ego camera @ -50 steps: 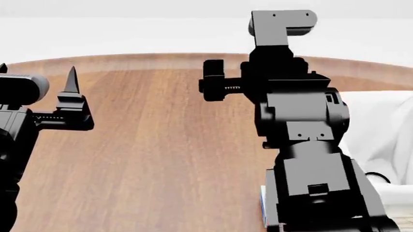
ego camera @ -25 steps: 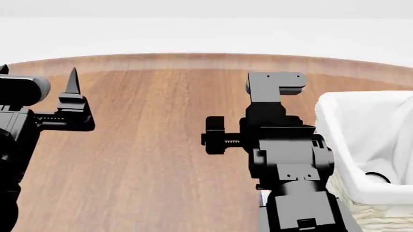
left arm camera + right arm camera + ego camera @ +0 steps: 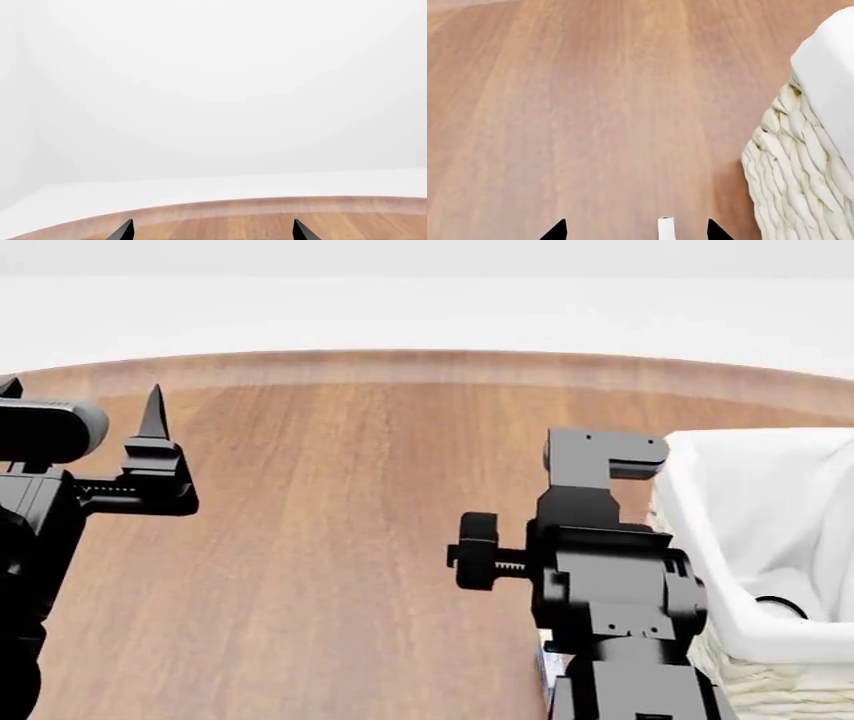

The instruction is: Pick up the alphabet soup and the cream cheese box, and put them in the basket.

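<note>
In the right wrist view, a thin white edge of the cream cheese box (image 3: 665, 229) stands on the wooden table between the two tips of my right gripper (image 3: 635, 231), which is open and points down. The box touches neither tip. In the head view, a white and blue sliver of the box (image 3: 545, 665) shows under the right arm (image 3: 614, 580). The basket (image 3: 694, 540), wicker with a white liner, stands just right of that arm. My left gripper (image 3: 80, 398) hangs open and holds nothing at the left; its tips (image 3: 124, 231) show over the table's far edge. The alphabet soup is out of view.
The round wooden table (image 3: 347, 540) spreads between the arms, with its far edge (image 3: 400, 365) against a white background. The basket's woven wall (image 3: 787, 170) is close beside the right gripper. A dark curved line (image 3: 781, 606) shows inside the liner; what it is I cannot tell.
The right arm has come down low over the table and shifted slightly toward the basket, uncovering the basket's near corner. The left arm has barely moved.
</note>
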